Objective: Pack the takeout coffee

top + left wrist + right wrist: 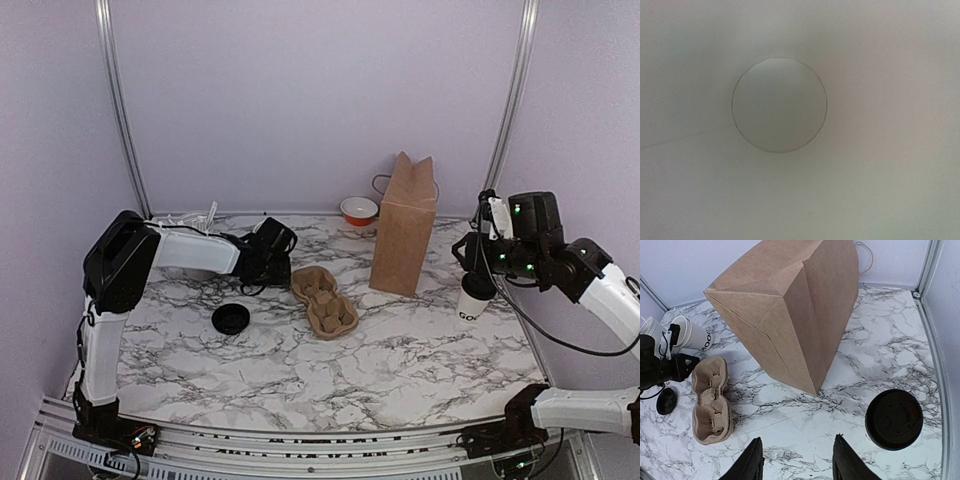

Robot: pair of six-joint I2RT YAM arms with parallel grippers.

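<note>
The takeout coffee [474, 298], a white lettered cup with a black lid [894, 418], stands upright at the right side of the table. My right gripper [480, 262] hovers well above the table, to the cup's left. In the right wrist view it [799, 460] is open over bare marble, with the cup off to the right of its fingers. My left gripper [272, 245] reaches to the back left and lies against a tilted lidless white cup [692, 337]. The inside of that cup [780, 105] fills the left wrist view, hiding the fingers.
A brown paper bag [405, 225] stands upright at the back right. A cardboard cup carrier [325, 300] lies mid-table. A loose black lid [231, 318] sits to its left. An orange-and-white bowl [359, 210] is at the back wall. White utensils [205, 218] show behind the left arm.
</note>
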